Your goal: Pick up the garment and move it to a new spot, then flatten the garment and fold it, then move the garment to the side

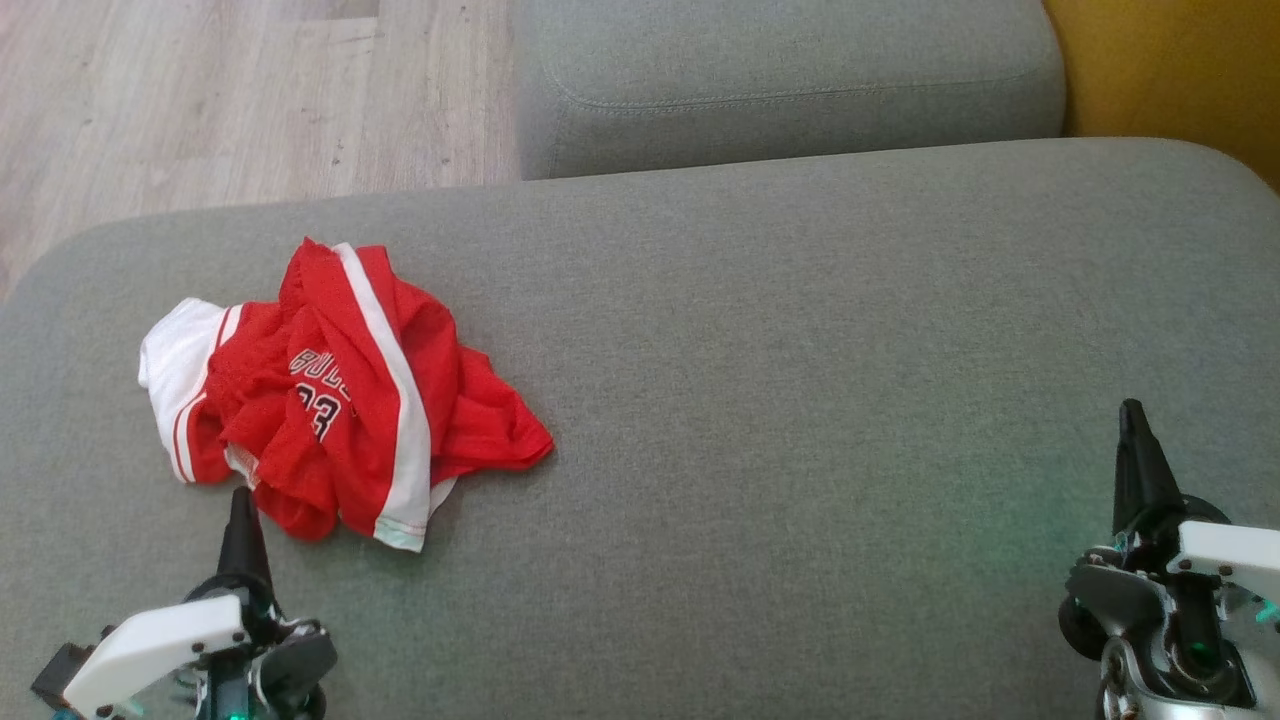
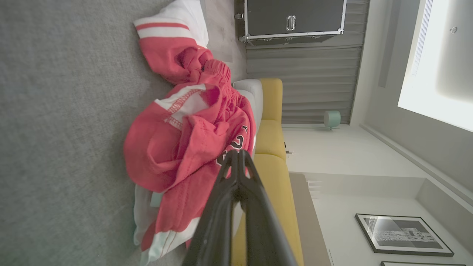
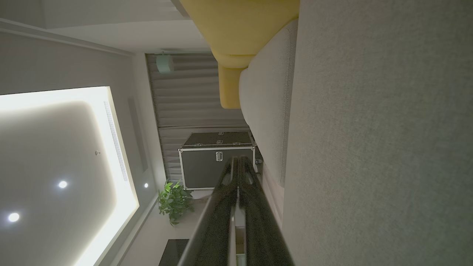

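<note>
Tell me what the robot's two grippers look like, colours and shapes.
Left gripper: long tapered black fingers, white plastic cover with dark screws, green light below. Right gripper: same black fingers and white cover, plus a silver-grey metal joint and green glow.

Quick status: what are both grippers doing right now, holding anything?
Left gripper: closed, holding nothing, tips by the near edge of the red garment.
Right gripper: closed, empty, over the grey cushion, well away from the garment.

The red garment (image 1: 340,400) carries black letters, "BUL", the rest lost in a fold; just beneath them a number, perhaps "23".
</note>
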### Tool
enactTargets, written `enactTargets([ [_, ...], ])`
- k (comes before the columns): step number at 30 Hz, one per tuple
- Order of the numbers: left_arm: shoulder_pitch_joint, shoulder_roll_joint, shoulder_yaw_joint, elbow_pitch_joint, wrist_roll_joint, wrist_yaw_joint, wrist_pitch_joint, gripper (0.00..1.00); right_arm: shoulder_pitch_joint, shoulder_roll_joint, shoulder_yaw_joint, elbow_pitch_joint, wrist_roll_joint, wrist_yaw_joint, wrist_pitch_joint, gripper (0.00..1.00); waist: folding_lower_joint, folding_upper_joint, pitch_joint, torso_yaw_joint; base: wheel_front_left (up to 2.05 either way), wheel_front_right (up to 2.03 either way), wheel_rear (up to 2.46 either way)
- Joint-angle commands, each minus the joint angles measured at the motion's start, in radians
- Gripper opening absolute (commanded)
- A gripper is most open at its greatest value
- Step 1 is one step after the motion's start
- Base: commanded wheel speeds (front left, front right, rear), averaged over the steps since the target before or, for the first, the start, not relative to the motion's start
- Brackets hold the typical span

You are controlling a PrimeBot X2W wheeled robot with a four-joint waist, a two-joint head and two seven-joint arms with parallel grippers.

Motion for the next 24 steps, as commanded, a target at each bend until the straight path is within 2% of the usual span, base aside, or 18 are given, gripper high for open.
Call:
enactTargets([
  [1, -0.051, 0.005, 0.035, -0.032, -0.005, 0.001, 0.007, 0.0, -0.021, -0.004, 0.021, -0.038, -0.001, -0.001, 0.006, 0.0, 0.0, -0.0001, 0.0, 0.0, 0.0, 0.0, 0.0],
  [8, -0.051, 0.005, 0.035, -0.032, -0.005, 0.001, 0.007, 0.0, -0.021, -0.004, 0.021, -0.038, -0.001, -0.001, 0.006, 0.0, 0.0, -0.0001, 0.0, 0.0, 0.0, 0.0, 0.0],
  [9, 0.001, 0.0, -0.001, 0.004, 0.0, 0.0, -0.001, 1.0, 0.0, 0.0, 0.0, 0.005, 0.0, 0.0, 0.0, 1.0, 0.0, -0.0001, 0.0, 0.0, 0.0, 0.0, 0.0],
  [24, 0.018, 0.0, -0.002, -0.001, 0.02, 0.0, -0.037, 1.0, 0.006, 0.001, 0.027, 0.01, -0.053, 0.0, -0.036, 1.0, 0.0, -0.0001, -0.001, -0.004, 0.0, 0.0, 0.0],
])
